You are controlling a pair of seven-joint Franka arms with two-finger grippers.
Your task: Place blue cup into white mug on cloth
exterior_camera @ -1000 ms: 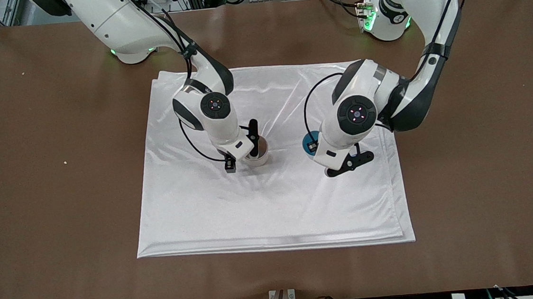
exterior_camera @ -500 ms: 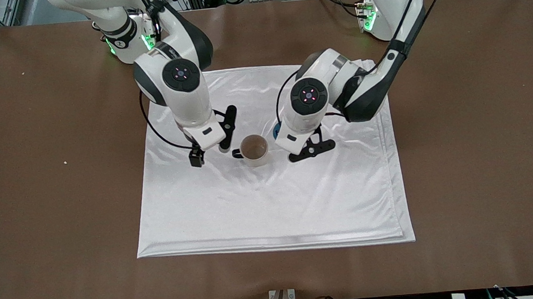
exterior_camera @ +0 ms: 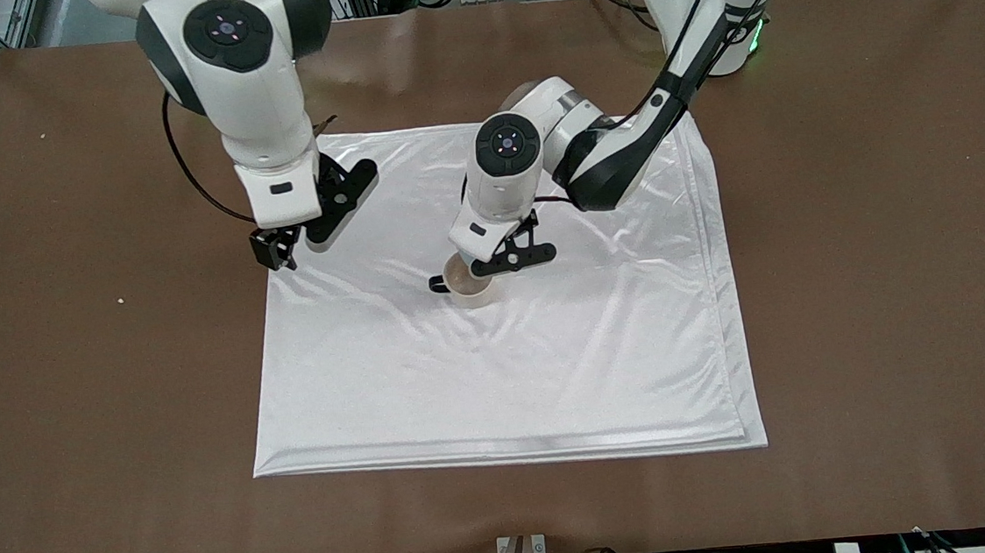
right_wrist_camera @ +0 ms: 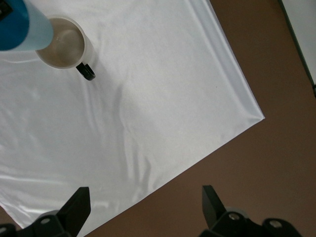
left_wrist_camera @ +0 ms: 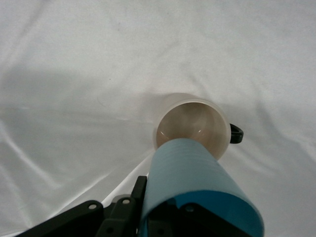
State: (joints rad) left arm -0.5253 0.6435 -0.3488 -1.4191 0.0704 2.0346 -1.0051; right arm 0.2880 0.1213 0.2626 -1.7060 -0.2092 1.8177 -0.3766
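A brown table point(exterior_camera: 880, 281) carries everything, and on it lies the cloth point(exterior_camera: 552, 368), a big shiny white sheet with soft creases, its layered edge showing along the side nearest the front camera. I place everything else against that cloth.

The left arm point(exterior_camera: 623, 147) reaches in over the cloth's middle. The right arm point(exterior_camera: 249, 85) hangs above the cloth's corner at its own end of the table, on the side toward the bases.

The mug point(exterior_camera: 469, 285) stands upright near the middle of the cloth, cream with a pale beige inside; its small black handle point(exterior_camera: 438, 284) points toward the right arm's end. In the left wrist view the mug point(left_wrist_camera: 193, 124) opens straight up at the camera.

The cup point(left_wrist_camera: 197, 190) is up in the air, tilted, clamped in the left gripper point(exterior_camera: 491, 259) directly over the mug's mouth. Its light-blue wall nearly meets the mug's rim in the left wrist view, and the right wrist view shows the cup point(right_wrist_camera: 22, 27) overlapping the rim of the mug point(right_wrist_camera: 64, 44). Whether it touches I can't tell.

The right gripper point(right_wrist_camera: 145, 210) has its fingers spread wide with nothing between them, over the cloth's edge where white meets brown.
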